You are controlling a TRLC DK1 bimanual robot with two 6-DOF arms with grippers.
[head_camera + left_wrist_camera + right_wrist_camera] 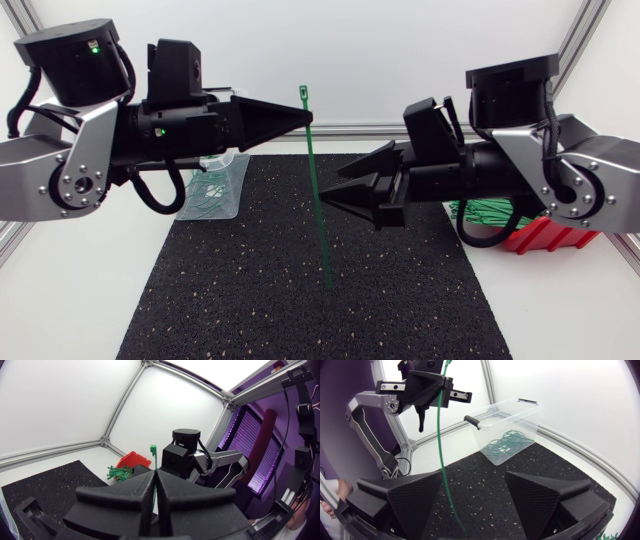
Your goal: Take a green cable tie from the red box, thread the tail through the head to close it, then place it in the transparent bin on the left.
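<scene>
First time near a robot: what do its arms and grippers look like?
The left arm and right arm have silver-grey links, round black joints and looping black cables. A green light glows on the left arm. The left gripper and right gripper are matte black, with two wedge-shaped fingers each.

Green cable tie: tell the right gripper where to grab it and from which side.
Grip the free tail below the middle. The green cable tie hangs nearly upright, pinched near its head by the left gripper, leaving that length clear. Come in level from the side of the right gripper, whose fingers stand open beside the strap.
</scene>
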